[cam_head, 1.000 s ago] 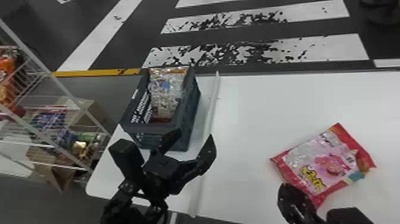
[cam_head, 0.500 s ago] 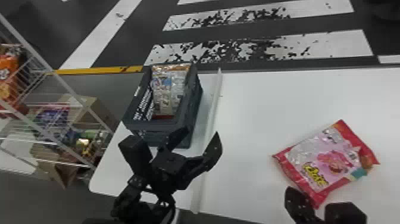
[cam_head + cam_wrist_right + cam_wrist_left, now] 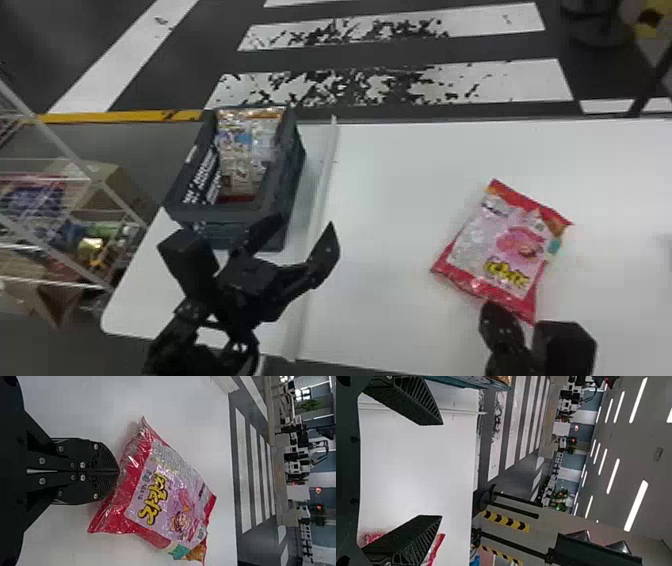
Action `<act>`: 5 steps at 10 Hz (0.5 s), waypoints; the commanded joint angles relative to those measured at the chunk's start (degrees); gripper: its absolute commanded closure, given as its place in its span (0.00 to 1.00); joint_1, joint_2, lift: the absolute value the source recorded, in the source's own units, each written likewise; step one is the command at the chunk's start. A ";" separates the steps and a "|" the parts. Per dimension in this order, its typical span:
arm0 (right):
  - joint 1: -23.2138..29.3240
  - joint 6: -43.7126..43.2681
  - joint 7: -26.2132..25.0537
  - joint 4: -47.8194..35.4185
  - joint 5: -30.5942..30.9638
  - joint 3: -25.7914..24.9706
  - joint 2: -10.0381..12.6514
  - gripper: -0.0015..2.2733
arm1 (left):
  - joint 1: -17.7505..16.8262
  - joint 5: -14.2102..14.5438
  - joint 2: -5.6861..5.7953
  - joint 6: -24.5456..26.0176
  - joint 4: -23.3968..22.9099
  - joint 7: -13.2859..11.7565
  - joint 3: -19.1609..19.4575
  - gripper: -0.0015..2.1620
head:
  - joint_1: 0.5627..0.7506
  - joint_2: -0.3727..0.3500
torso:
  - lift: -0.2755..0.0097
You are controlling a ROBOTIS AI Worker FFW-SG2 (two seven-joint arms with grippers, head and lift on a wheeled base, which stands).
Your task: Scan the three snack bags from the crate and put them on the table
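Note:
In the head view, my right gripper [image 3: 500,322] is at the near edge of the red and pink snack bag [image 3: 505,250], which sits turned over the table's right half. The right wrist view has the right gripper [image 3: 118,471] shut, its tips at the bottom seam of the bag [image 3: 166,494], seemingly pinching it. My left gripper [image 3: 306,231] stands open just in front of the dark crate [image 3: 295,170]; packed snacks [image 3: 245,150] lie inside. In the left wrist view the left gripper [image 3: 441,470] holds nothing, and part of the red bag [image 3: 435,550] shows past one finger.
The white table [image 3: 395,200] spreads between crate and bag, with a thin raised strip [image 3: 320,200] running along it beside the crate. A wire shelf [image 3: 75,150] with boxes and snacks stands at the far left, beyond the table's edge.
The head view has swung, so the scene sits farther left. Relative to the table, the bag has turned, its right corner now farther from me. The left gripper has hardly moved.

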 commanded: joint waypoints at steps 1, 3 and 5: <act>-0.25 -0.37 0.01 -0.18 -0.65 -4.04 1.00 0.96 | 0.14 0.00 0.02 0.01 -0.14 -0.20 0.00 0.01 | 0.70 0.73 | 0.64; 0.01 -0.37 0.10 -1.50 -2.23 -7.21 1.00 0.96 | 0.22 0.00 -0.16 0.01 -0.23 -0.38 0.00 0.01 | 0.70 0.63 | 0.64; 3.88 -0.55 0.54 -8.35 -3.55 -8.17 0.38 0.96 | 0.05 0.00 -0.16 0.01 -0.14 -0.11 0.00 0.01 | 0.70 0.58 | 0.64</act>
